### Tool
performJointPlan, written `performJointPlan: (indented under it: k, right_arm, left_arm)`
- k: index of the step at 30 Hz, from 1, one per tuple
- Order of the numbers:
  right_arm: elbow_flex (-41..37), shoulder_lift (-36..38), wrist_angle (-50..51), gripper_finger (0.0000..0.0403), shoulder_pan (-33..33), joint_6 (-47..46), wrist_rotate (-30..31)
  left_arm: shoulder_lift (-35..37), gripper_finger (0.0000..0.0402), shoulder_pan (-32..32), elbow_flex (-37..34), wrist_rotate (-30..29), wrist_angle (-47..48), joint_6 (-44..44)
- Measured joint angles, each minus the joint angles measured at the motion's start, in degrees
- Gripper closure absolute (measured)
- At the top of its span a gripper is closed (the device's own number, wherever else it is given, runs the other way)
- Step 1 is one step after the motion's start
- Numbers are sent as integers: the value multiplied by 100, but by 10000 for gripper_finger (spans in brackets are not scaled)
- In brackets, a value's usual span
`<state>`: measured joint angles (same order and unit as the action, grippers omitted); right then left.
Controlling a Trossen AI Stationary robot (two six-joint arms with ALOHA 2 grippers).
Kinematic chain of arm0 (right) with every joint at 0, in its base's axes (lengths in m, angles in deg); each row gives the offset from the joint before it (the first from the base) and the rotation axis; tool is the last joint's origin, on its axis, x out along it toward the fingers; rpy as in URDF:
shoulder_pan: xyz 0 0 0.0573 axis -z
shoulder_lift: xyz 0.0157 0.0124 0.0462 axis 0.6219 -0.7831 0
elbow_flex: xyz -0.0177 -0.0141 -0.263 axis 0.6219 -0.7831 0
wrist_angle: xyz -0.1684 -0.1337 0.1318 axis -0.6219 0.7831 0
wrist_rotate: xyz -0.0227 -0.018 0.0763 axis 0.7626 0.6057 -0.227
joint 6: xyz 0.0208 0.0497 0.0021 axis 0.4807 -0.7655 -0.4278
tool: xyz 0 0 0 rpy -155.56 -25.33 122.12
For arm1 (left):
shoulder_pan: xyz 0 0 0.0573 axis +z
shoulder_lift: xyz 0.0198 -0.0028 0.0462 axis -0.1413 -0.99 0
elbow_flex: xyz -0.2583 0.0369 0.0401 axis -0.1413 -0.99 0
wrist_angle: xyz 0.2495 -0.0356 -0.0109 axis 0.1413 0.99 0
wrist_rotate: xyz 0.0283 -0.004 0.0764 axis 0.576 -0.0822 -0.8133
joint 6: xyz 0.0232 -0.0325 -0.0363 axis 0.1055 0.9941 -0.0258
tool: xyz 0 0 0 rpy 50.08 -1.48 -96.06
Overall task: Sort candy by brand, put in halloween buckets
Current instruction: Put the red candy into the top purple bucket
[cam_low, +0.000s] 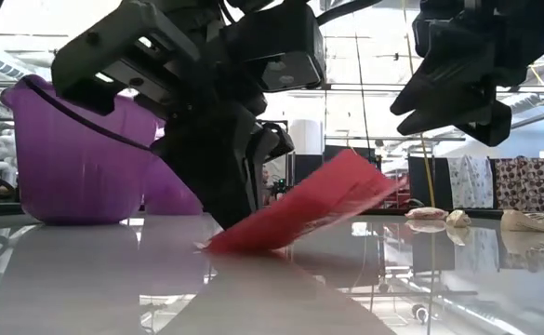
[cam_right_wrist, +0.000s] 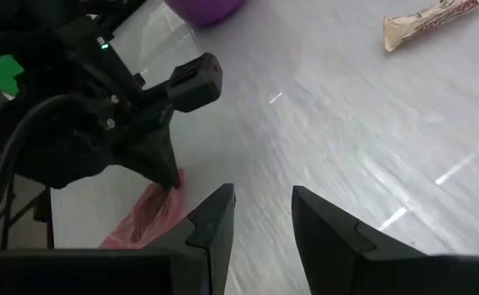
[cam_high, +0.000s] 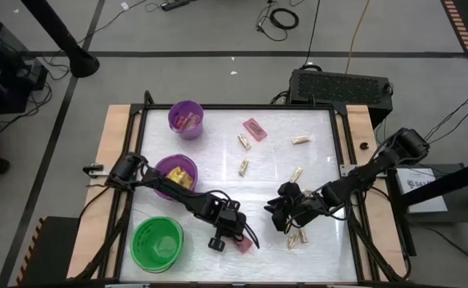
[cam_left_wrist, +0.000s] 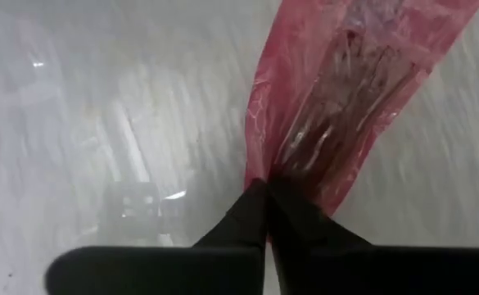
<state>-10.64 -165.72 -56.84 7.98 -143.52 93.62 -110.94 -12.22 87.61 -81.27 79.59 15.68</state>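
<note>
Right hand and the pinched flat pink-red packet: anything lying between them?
Nothing: the right wrist view shows bare tabletop between the right hand and the flat pink-red packet.

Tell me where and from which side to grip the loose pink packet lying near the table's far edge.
Take the pink packet across its short width at the middle, coming straight down from above. It lies flat on the table, slightly askew, with bare surface around it; the nearest tan piece is close by, so line the fingers up with its narrow sides.

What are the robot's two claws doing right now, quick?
Left gripper: jaws closed on a pink-red packet, one end tipped up off the table.
Right gripper: jaws open, holding nothing.
</note>
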Motion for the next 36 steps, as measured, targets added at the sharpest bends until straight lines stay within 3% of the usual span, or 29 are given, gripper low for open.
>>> performJointPlan:
  k: [4, 7, 13, 17, 22, 28, 36]
  right_arm:
    - [0, 0, 0, 287, -6, -43, -1]
    - [0, 0, -43, 287, -7, -44, -2]
    - [0, 1, -40, 287, -3, -55, 26]
    - [0, 2, -45, 287, 15, -252, 53]
    - [0, 4, -93, 287, 21, -681, 303]
    - [0, 4, -97, 287, 318, -1073, 1018]
    - [0, 3, -627, 287, 1496, -1089, 1087]
  left_arm:
    - [45, 396, 70, 331, -32, 718, -19]
    - [302, 398, 107, 602, -369, 1164, -263]
    - [1109, 400, 286, 954, -1809, 1771, -1008]
    - [1843, 400, 787, 957, -2508, 1892, -1305]
    - [2592, 401, 1773, 944, -2820, 2171, -1632]
    - [3266, 401, 3183, 944, -2879, 2329, -1766]
    - [3565, 401, 4819, 944, -1676, 2346, -2571]
